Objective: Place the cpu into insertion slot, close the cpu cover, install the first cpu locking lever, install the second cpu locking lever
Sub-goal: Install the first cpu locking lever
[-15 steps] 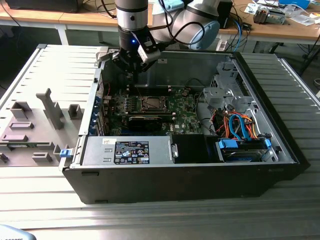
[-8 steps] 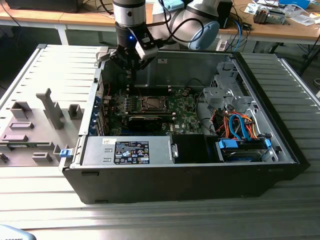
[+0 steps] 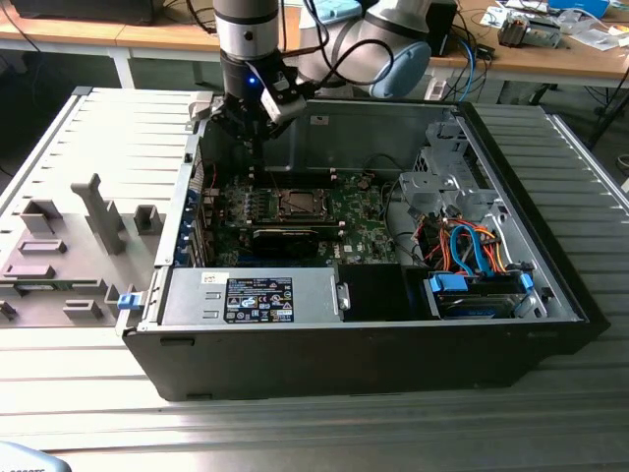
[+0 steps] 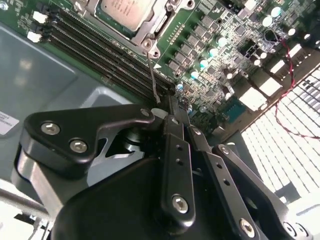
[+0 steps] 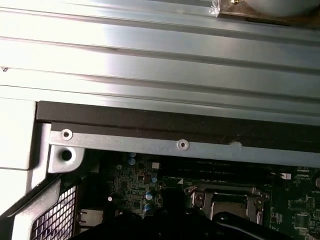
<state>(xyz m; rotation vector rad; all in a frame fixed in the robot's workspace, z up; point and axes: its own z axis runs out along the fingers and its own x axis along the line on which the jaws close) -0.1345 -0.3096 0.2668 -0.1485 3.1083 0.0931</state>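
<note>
The cpu (image 4: pixel 124 11), with its silvery top, lies in the insertion slot (image 3: pixel 298 204) on the green board. The cpu cover (image 4: pixel 150 31) lies flat around it as a metal frame. One thin wire locking lever (image 4: pixel 154 80) stands up from the socket corner. Its free end reaches my gripper (image 4: pixel 170 107), whose fingers are shut together with nothing between them. I cannot tell whether they touch the lever. In the exterior view my gripper (image 3: pixel 257 157) hangs over the back left of the board, just left of the socket. The socket (image 5: pixel 227 200) also appears in the first wrist view.
The board sits deep in an open computer case (image 3: pixel 550 295) with high metal walls. Black memory slots (image 4: pixel 100 65) run beside the socket. A drive cage with coloured cables (image 3: pixel 472 251) fills the exterior view's right. A grey fixture plate (image 3: pixel 59 265) lies to its left.
</note>
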